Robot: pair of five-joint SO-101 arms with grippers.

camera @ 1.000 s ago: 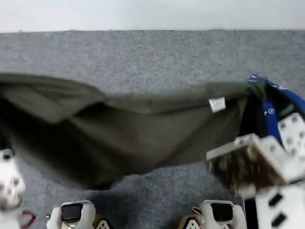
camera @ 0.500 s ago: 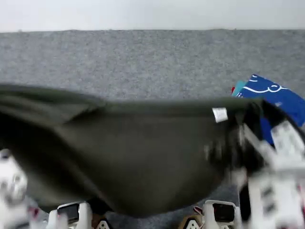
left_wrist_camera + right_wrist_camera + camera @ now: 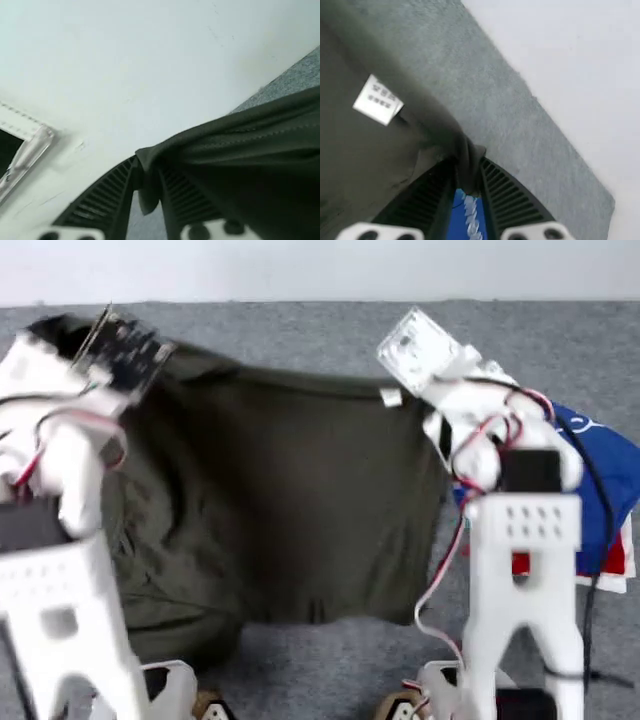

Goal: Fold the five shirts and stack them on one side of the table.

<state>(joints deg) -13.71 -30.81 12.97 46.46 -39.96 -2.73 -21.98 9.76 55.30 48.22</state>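
An olive shirt (image 3: 280,510) hangs spread across the middle of the frame, its top edge running from upper left to upper centre, with a small white label (image 3: 390,397) on it. The white left arm (image 3: 60,540) rises at the left edge and the right arm (image 3: 520,540) right of centre. At the right edge a blue garment (image 3: 610,480) lies over a red one (image 3: 615,562) on the grey table (image 3: 300,330).

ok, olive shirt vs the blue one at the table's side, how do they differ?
The olive shirt is spread wide above the table; blue shirt lies compact at one side. The olive shirt is pinched at its far edge by left hand and right hand; blue shirt is in neither. The olive shirt is plain with a white tag; blue shirt carries white print. Only the blue shirt rests on the table.
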